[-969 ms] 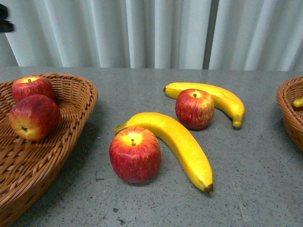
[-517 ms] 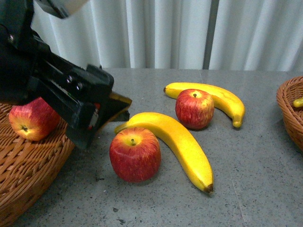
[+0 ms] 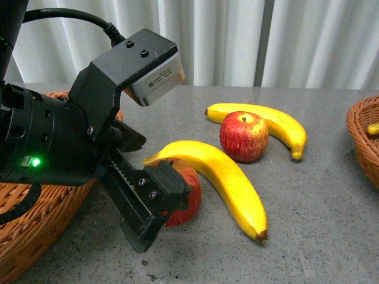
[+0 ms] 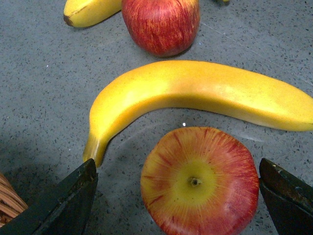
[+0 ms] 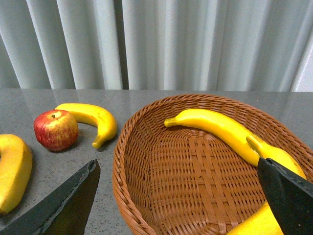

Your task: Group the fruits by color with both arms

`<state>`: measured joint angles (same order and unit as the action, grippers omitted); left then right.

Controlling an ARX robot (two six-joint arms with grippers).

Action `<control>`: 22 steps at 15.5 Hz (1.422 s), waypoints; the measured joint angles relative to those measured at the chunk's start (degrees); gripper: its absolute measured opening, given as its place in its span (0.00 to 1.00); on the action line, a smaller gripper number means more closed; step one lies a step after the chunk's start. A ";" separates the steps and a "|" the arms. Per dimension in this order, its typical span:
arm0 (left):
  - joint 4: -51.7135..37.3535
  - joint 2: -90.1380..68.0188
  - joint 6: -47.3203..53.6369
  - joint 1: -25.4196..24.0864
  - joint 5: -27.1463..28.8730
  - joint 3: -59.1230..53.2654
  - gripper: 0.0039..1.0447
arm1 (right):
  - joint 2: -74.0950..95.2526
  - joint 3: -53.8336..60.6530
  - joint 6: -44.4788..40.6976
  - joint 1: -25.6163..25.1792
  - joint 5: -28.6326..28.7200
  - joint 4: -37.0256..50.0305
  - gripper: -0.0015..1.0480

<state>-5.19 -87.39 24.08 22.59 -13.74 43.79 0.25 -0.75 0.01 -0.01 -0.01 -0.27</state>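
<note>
My left gripper (image 3: 173, 198) is open and stands over the near red apple (image 3: 189, 204), with one jaw on each side of it and apart from it. In the left wrist view the apple (image 4: 200, 183) sits between the open fingers (image 4: 63, 205). A long banana (image 3: 228, 177) curves round that apple. A second apple (image 3: 243, 136) and a second banana (image 3: 281, 125) lie further back. My right gripper (image 5: 177, 166) is open and empty above the right basket (image 5: 146, 161), which holds bananas (image 5: 215, 127). The left arm hides the inside of the left basket.
The left wicker basket (image 3: 35, 236) is at the near left, under the arm. The right basket's rim (image 3: 362, 142) shows at the right edge with a banana tip (image 3: 373, 128) in it. A white curtain hangs behind the grey table (image 3: 320, 236).
My left arm has swung in from the left and down over the near apple, covering the apples in the left basket. The fruits on the table have not moved.
</note>
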 joint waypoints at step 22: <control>-2.73 33.83 -30.05 -21.24 24.20 -15.02 0.60 | 0.00 0.00 0.00 0.00 0.00 0.00 0.94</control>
<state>-7.92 -53.56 -5.98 1.34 10.46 28.77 0.25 -0.75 0.01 -0.01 -0.01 -0.27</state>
